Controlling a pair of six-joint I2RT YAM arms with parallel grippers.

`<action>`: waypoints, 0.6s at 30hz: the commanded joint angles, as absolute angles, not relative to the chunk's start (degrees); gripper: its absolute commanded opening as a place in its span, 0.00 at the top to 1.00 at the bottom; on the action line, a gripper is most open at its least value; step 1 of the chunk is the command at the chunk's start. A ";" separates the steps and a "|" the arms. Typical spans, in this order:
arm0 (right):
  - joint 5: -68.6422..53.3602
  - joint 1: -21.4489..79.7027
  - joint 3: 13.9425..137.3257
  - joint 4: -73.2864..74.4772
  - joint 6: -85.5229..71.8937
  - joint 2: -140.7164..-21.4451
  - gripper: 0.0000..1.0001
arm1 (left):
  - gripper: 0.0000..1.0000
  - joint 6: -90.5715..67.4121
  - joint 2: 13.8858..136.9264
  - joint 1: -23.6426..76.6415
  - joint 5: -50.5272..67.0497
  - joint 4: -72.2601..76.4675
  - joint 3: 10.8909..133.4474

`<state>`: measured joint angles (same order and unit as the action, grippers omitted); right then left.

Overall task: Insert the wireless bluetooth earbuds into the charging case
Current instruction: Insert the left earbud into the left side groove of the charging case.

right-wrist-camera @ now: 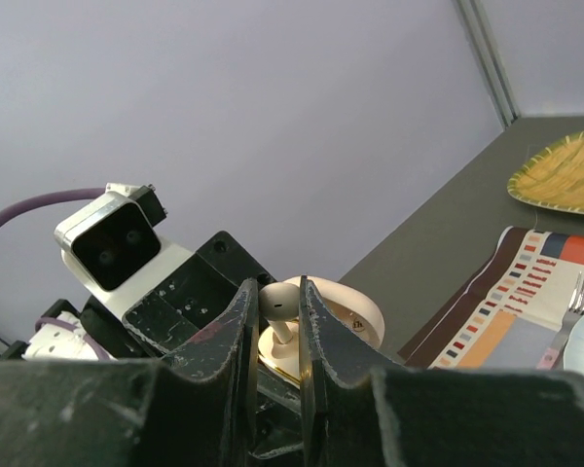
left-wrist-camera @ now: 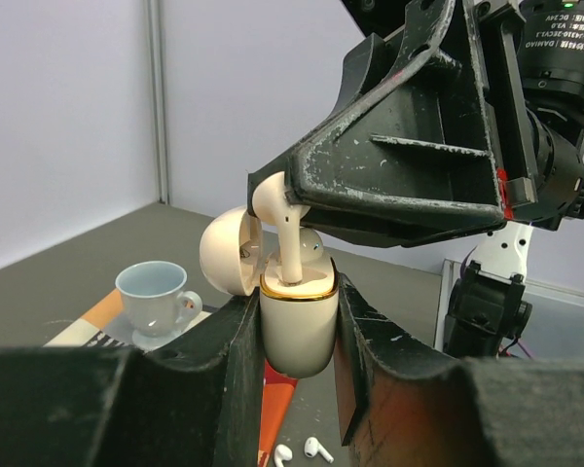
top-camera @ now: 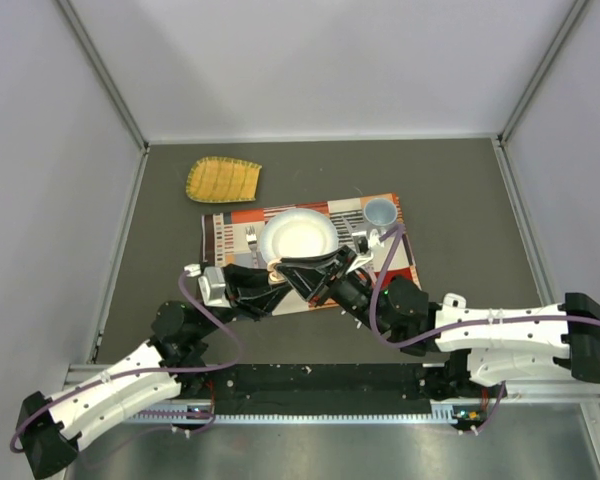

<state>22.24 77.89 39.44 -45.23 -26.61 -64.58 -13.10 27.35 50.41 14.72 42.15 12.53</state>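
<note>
Overhead, grip hidden; left wrist shows left hand [left-wrist-camera: 297,323] clamping charging case [left-wrist-camera: 294,342], right hand [right-wrist-camera: 277,313] pinching earbud [left-wrist-camera: 276,208], stem in case.

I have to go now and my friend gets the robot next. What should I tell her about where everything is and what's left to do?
The left gripper is shut on the charging case, holding it upright above the table, lid open.
The right gripper is shut on one earbud. Its stem points down into the case and its head sticks out above the rim.
A second earbud lies on the table below. The white piece beside it may be another.
Done: case open and held, first earbud partly in.
Left: push it home, let go, fetch the other, seat it.
</note>
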 commanded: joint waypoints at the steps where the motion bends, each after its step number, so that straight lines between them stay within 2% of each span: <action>1: 22.15 78.75 41.84 -48.08 -26.98 -65.21 1.00 | 1.00 -12.22 27.86 50.71 15.29 46.05 14.15; 18: 22.06 78.84 40.34 -46.50 -30.06 -66.18 1.00 | 1.00 -11.16 26.81 50.89 12.04 47.28 13.89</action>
